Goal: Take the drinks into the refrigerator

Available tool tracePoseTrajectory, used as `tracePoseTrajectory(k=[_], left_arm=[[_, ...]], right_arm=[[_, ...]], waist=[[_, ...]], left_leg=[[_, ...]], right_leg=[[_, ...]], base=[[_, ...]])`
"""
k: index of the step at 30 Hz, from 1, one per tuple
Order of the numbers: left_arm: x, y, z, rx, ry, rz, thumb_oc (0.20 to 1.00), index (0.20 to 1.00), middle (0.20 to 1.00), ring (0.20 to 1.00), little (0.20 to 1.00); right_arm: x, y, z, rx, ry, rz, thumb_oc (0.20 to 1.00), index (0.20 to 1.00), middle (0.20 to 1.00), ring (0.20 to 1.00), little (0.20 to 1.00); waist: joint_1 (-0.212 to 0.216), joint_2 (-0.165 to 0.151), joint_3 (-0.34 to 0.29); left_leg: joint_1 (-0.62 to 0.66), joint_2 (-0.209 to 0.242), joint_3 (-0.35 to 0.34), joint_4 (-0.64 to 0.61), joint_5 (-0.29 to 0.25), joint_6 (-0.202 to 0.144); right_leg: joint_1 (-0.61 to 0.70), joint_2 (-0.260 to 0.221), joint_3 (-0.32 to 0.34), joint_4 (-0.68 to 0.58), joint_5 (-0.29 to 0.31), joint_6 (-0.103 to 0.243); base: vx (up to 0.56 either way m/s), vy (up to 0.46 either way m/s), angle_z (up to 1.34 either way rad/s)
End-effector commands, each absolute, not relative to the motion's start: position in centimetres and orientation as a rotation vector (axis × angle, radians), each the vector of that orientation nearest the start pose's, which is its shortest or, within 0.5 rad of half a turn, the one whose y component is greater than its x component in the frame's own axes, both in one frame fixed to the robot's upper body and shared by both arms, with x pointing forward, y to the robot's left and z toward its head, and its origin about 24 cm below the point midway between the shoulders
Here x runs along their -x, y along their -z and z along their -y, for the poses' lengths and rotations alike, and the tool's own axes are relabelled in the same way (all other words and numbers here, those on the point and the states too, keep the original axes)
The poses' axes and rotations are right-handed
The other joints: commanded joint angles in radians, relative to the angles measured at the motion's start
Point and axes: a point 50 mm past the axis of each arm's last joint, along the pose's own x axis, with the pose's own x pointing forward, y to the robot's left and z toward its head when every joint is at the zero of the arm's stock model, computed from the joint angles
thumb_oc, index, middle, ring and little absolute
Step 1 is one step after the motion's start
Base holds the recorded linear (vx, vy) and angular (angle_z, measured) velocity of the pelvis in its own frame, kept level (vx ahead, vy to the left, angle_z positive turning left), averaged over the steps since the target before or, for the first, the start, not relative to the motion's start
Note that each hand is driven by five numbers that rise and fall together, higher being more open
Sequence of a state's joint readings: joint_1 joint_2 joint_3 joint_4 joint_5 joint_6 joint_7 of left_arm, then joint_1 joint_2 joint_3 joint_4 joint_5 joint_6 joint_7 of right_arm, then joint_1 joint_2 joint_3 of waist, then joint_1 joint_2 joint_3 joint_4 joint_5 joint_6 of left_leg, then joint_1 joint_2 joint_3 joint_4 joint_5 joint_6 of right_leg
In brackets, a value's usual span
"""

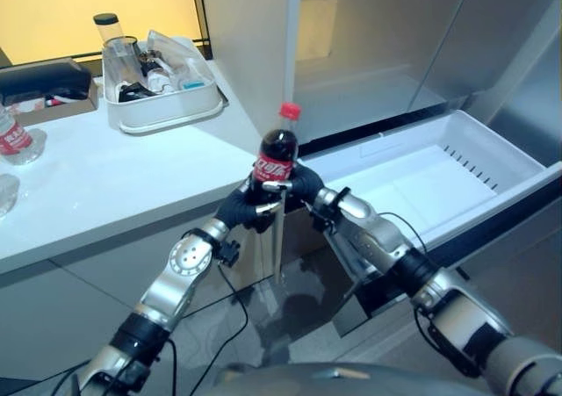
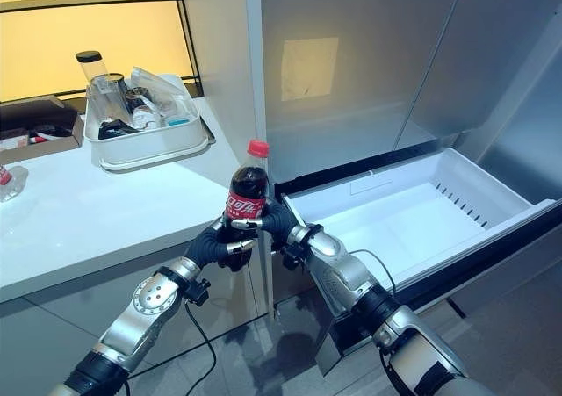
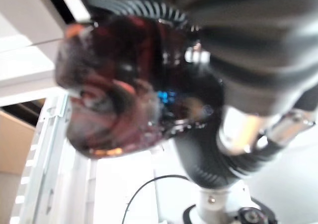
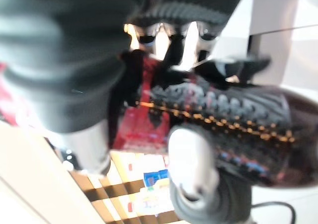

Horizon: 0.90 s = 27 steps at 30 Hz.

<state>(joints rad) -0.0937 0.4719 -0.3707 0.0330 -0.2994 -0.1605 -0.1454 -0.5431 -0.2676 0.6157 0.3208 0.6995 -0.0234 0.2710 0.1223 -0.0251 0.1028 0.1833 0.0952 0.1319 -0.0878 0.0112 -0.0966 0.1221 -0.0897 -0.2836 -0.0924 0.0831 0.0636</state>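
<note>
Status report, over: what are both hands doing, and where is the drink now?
Left hand and right hand both shut on cola bottle. Bottle upright, held between counter and open refrigerator drawer. Drawer empty, nothing in the way.

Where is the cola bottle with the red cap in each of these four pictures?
Left eye view: cola bottle at centre, upright, between both hands.
Right eye view: left of centre, upright.
Left wrist view: dark blur, close up.
Right wrist view: red label and dark body.
Shared landmark: open white drawer.
</note>
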Motion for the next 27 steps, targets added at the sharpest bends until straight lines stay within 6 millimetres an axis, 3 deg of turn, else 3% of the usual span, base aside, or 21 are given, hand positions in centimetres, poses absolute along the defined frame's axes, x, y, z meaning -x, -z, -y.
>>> tracePoseTrajectory(k=[1,9,12,18,24,25,26,27], left_arm=[[-25.1,-8.7,-9.5,-0.067,0.684,0.272,1.0,1.0,1.0,1.0,1.0],[-23.8,-5.2,-12.1,0.068,0.561,0.088,1.0,1.0,1.0,1.0,1.0],[-22.7,-4.3,-14.7,0.075,0.478,0.04,1.0,1.0,1.0,1.0,1.0],[-21.8,-4.7,-18.1,0.049,0.365,0.05,1.0,1.0,1.0,1.0,1.0],[-22.1,-5.3,-18.8,0.038,0.312,0.087,1.0,1.0,1.0,1.0,1.0],[-22.5,-5.9,-18.4,0.008,0.334,0.121,0.282,0.282,0.282,0.282,0.282],[-22.5,-5.9,-18.4,0.008,0.334,0.122,0.2,0.2,0.2,0.2,0.2],[-22.6,-6.1,-18.1,0.0,0.347,0.132,0.2,0.2,0.2,0.2,0.2]], right_arm=[[-31.8,-13.2,2.3,-0.239,-0.851,0.179,0.2,0.2,0.2,0.2,0.2],[-32.2,-12.5,5.4,-0.248,-0.729,0.176,0.2,0.2,0.2,0.2,0.2],[-32.3,-12.0,8.1,-0.238,-0.648,0.176,0.2,0.2,0.2,0.2,0.2],[-32.1,-11.3,11.3,-0.229,-0.558,0.173,0.2,0.2,0.2,0.2,0.2],[-32.0,-11.0,11.9,-0.232,-0.544,0.165,0.2,0.2,0.2,0.2,0.2],[-32.0,-11.1,11.7,-0.228,-0.549,0.167,0.2,0.2,0.2,0.2,0.2],[-32.0,-11.1,11.7,-0.228,-0.548,0.167,0.2,0.2,0.2,0.2,0.2],[-32.1,-11.2,11.7,-0.229,-0.549,0.171,0.2,0.2,0.2,0.2,0.2]], waist=[[0.002,-0.009,0.0],[0.012,-0.011,0.006],[0.019,-0.011,0.009],[0.027,-0.013,0.008],[0.028,-0.015,0.007],[0.028,-0.015,0.007],[0.028,-0.015,0.007],[0.027,-0.014,0.007]], left_leg=[[-0.011,-0.044,-0.024,0.001,-0.045,0.032],[-0.011,-0.046,-0.024,0.001,-0.045,0.036],[-0.011,-0.048,-0.025,0.001,-0.044,0.038],[-0.01,-0.048,-0.025,0.001,-0.045,0.038],[-0.009,-0.049,-0.027,0.001,-0.045,0.037],[-0.01,-0.049,-0.027,0.001,-0.045,0.037],[-0.01,-0.049,-0.027,0.001,-0.045,0.037],[-0.01,-0.049,-0.027,0.001,-0.046,0.037]], right_leg=[[0.076,-0.013,-0.021,0.008,-0.055,0.049],[0.076,-0.014,-0.022,0.007,-0.053,0.049],[0.074,-0.013,-0.022,0.008,-0.053,0.05],[0.074,-0.013,-0.024,0.007,-0.054,0.05],[0.075,-0.011,-0.024,0.007,-0.056,0.049],[0.075,-0.011,-0.025,0.008,-0.057,0.048],[0.076,-0.011,-0.025,0.008,-0.057,0.048],[0.076,-0.012,-0.025,0.007,-0.057,0.048]], base=[[0.0,0.0,0.0],[0.0,0.0,0.0],[0.0,0.0,0.0],[0.0,0.0,0.0],[0.0,0.0,0.0],[0.0,0.0,0.0],[0.0,0.0,0.0],[0.0,0.0,0.0]])
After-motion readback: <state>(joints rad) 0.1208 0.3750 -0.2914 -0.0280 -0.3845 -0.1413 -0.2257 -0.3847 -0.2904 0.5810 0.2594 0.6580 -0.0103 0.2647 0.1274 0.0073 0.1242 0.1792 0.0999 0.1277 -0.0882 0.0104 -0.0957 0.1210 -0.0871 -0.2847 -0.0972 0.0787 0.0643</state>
